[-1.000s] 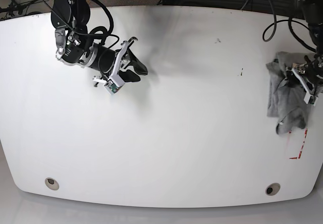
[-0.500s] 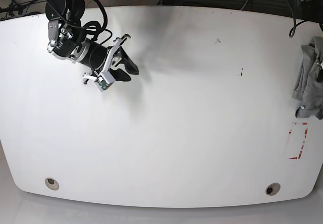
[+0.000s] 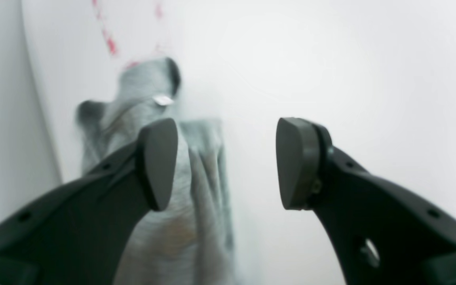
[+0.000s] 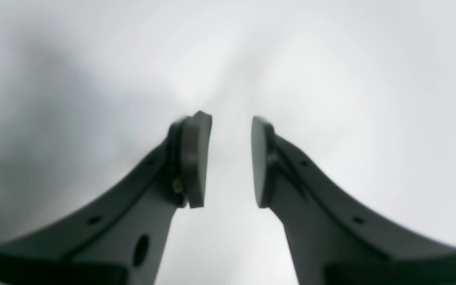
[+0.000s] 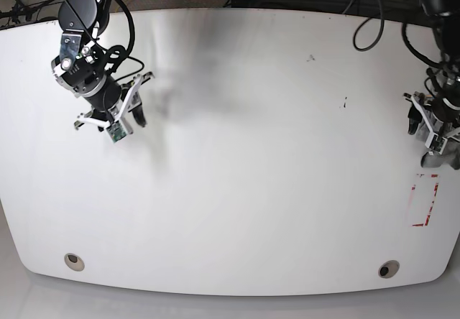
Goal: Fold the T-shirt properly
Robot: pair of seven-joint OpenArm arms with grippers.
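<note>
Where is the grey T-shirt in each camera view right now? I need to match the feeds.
Base: T-shirt barely visible at the far right table edge, mostly hidden behind the left tool.
Left wrist: blurred grey bundle, left of centre, beyond the open left tool, not gripped.
Right wrist: not in it; only bare table behind the right tool.
Shared landmark: red floor-tape marking beside the shirt.

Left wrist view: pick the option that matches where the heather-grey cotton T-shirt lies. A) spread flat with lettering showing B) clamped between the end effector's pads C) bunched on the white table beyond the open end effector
C: the heather-grey cotton T-shirt lies crumpled past the open left end effector, with nothing between its pads.
</note>
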